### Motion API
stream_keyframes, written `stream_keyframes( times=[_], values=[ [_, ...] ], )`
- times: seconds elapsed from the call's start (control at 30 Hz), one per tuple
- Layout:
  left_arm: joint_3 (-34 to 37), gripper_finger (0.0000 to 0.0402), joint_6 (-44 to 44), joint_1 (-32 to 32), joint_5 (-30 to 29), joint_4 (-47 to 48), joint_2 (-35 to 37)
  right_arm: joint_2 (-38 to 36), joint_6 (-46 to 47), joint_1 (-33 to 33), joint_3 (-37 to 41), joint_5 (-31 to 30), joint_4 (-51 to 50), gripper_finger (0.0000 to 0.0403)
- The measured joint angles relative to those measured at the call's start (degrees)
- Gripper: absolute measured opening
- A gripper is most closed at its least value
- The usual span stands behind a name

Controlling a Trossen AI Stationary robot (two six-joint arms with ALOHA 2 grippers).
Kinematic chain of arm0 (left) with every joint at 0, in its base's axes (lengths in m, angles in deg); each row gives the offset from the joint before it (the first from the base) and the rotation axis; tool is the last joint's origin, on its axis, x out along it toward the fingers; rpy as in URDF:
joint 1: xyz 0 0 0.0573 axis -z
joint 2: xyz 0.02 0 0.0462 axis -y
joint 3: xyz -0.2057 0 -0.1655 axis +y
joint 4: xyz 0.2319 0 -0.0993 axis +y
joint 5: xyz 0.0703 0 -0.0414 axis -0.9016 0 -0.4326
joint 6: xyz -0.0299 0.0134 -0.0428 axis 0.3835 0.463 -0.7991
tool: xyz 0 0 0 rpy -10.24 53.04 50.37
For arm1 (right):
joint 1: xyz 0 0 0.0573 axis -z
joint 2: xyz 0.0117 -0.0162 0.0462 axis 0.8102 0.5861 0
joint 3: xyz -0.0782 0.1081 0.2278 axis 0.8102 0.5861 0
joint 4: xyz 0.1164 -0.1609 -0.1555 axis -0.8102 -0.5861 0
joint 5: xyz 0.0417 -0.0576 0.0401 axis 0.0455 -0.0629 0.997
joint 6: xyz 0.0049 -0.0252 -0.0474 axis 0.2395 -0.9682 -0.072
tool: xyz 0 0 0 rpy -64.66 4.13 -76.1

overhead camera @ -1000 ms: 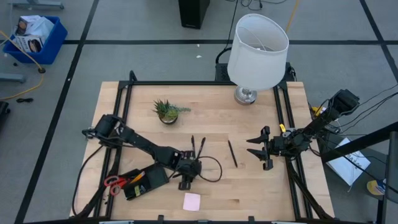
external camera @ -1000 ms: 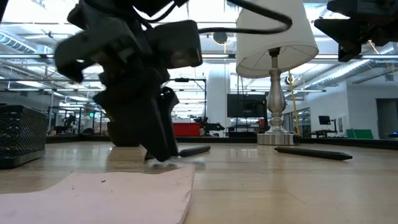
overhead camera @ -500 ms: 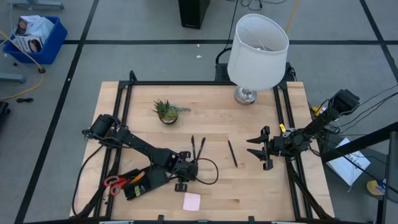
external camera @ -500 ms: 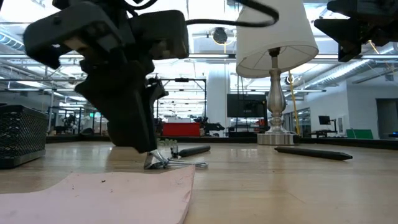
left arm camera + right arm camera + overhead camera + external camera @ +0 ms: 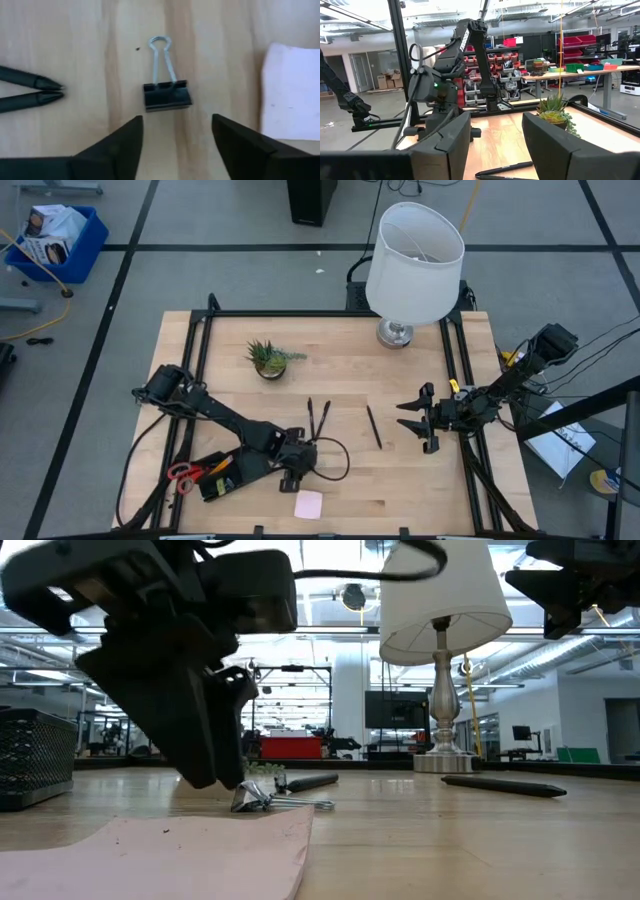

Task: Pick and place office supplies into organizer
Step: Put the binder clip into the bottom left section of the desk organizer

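The left claw (image 5: 291, 473) is positioned low over the light wooden table (image 5: 400, 480), near its front edge, with its two dark fingers (image 5: 112, 150) spread apart and holding nothing. In the left wrist view, a small black binder clip with folded silver wire handles (image 5: 167, 95) lies flat on the table just ahead of the gap between the fingers, touching neither. The low view shows the same clip (image 5: 262, 800) resting on the wood beside the lowered claw.

The pink square sticky-note pad (image 5: 308, 503) lies on the table just in front of the left claw, close to the clip but apart from it. Two thin black pens (image 5: 317, 418) lie side by side behind the claw, and a third thin black pen (image 5: 373, 426) lies further toward the right arm.

The flat black rectangular plastic organizer tray (image 5: 233, 471) sits at the front left of the table, just beside the left claw. It holds red-handled scissors (image 5: 184, 474) at its outer end and orange and yellow items in its compartments.

The right claw (image 5: 421, 418) hovers at the right side of the table, its fingers (image 5: 547, 145) apart and empty.

A small potted green plant (image 5: 268, 359) and a white-shaded lamp on a silver base (image 5: 412, 265) stand at the rear of the table.
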Motion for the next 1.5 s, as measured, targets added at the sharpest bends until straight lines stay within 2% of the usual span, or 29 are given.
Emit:
stream_keyframes(
  times=[0.17, 0.33, 0.7, 0.97, 1.5],
  values=[
    [0.0, 0.0289, 0.9, -0.7, -0.4, -1.0, -0.1, 0.0, 0.0, 0.0, 0.0, 0.0, 0.0, 0.0172],
    [0.0, 0.0302, 0.7, -1.6, -0.4, -1.3, -1.2, 0.0, 0.0, 0.0, 0.0, 0.0, 0.0, 0.0176],
    [-0.1, 0.026, -0.9, -1.4, -2.2, -2.1, -3.4, 0.0, 0.0, 0.0, 0.0, 0.0, 0.0, 0.0175],
    [0.0, 0.0239, 3.3, -0.8, -2.0, -7.4, -4.2, 0.0, 0.0, 0.0, 0.0, 0.0, 0.0, 0.0172],
    [-0.2, 0.0192, 1.9, -0.2, -2.6, -3.4, -4.4, 0.0, 0.0, 0.0, 0.0, 0.0, 0.0, 0.0174]
  ],
)
